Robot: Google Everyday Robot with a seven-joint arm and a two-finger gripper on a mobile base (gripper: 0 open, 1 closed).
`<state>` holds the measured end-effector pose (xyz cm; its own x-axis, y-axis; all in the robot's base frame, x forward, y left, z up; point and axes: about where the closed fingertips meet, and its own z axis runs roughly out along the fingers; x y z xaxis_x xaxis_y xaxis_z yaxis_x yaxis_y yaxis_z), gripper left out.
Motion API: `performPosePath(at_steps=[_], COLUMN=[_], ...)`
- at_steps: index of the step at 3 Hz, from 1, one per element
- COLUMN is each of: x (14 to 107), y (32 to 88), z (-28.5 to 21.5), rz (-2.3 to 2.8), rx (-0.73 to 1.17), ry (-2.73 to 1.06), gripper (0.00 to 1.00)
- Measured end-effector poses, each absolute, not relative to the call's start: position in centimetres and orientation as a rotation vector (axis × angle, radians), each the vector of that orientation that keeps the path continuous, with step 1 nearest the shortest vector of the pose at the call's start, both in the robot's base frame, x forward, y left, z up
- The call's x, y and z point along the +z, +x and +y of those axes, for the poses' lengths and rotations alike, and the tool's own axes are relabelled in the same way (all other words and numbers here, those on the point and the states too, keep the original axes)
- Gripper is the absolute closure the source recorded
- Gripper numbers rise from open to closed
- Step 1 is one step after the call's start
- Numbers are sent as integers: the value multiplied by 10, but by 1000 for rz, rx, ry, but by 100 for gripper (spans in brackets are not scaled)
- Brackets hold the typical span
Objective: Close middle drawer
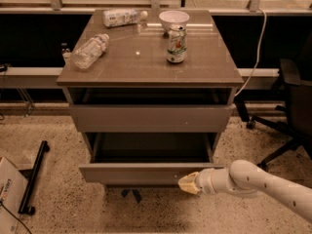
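The middle drawer (141,172) is pulled out of the grey-brown cabinet, and its deep grey tray shows behind its plain flat front. The uppermost drawer front (148,118) sits above it. The lowest front is hidden beneath the open drawer. My gripper (188,184), with a tan tip on a white arm, comes in from the lower right and touches the lower right part of the middle drawer's front.
On the cabinet top (146,62) stand a soda can (176,44) and a white bowl (174,18), and two plastic bottles (90,50) lie there. An office chair (292,106) is at the right. A black bar (33,177) and a cardboard box (7,194) lie on the floor at the left.
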<state>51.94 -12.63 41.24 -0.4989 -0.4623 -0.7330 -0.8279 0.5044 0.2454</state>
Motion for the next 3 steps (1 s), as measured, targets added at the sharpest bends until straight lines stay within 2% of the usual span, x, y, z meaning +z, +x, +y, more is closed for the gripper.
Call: performPosePath(at_steps=[1,2,3], x=[416,418,421], y=[556,570,584], z=[-123,-123,-124], rz=[2093,2071,2048], rx=[758,736,715], ry=[-1037,-1022,-996], gripper=[100,82,59])
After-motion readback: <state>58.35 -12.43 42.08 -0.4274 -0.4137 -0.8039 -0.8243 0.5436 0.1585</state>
